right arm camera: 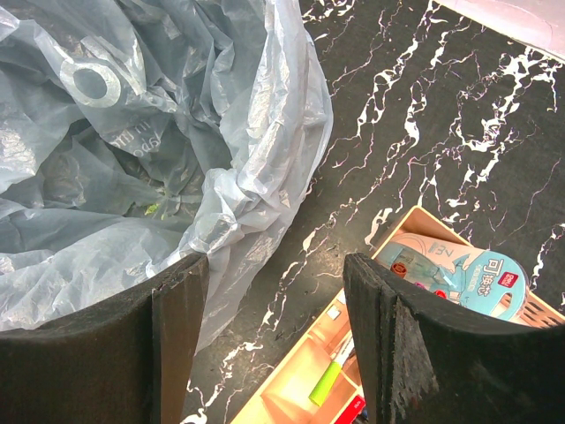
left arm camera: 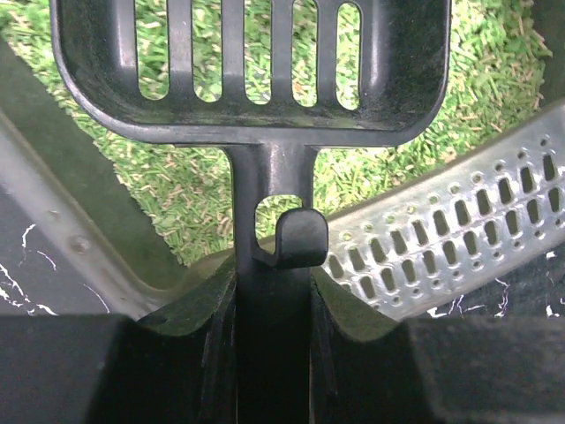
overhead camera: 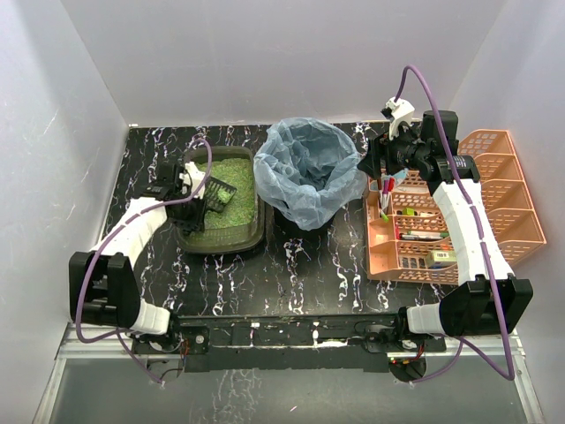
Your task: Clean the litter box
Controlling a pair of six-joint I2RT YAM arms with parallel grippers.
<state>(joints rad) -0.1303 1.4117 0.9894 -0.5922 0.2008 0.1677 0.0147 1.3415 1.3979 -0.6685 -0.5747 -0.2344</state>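
Scoop (overhead camera: pixel 221 195) held over litter box (overhead camera: pixel 221 245)

The left end effector (overhead camera: pixel 199 201) is clamped tight on the handle of the black slatted scoop, whose blade is over the green granules. The litter box sits in the left half of the tabletop (overhead camera: pixel 309 274), towards its back edge, just beside a bin (overhead camera: pixel 309 172) lined with a blue bag. The right end effector (overhead camera: pixel 386 168) stands with its jaws wide apart and nothing between them, above the gap between the bin and the orange organiser (overhead camera: pixel 503 208) at the right edge.
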